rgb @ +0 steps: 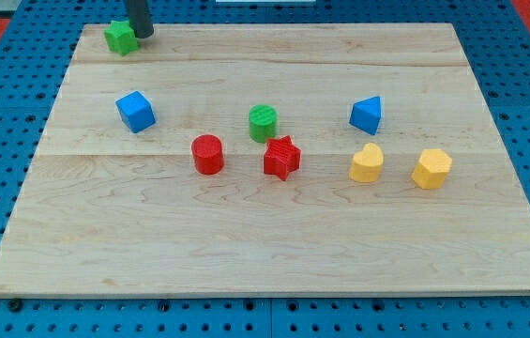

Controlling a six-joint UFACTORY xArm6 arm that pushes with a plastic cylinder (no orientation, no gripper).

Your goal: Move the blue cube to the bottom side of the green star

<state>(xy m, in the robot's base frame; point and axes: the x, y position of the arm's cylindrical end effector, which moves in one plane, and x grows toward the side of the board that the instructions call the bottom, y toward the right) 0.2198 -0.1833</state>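
While my tip touches the green star, the blue cube sits well below.

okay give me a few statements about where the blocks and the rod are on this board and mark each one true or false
1. My tip is right beside the green star, at the view's top left. True.
2. The blue cube already sits touching the green star. False: it lies apart, below the star.
3. The red star is just below the green cylinder. True.
4. Both yellow blocks are on the view's left. False: the yellow heart and the yellow hexagon are on the right.
5. The red cylinder is left of the red star. True.
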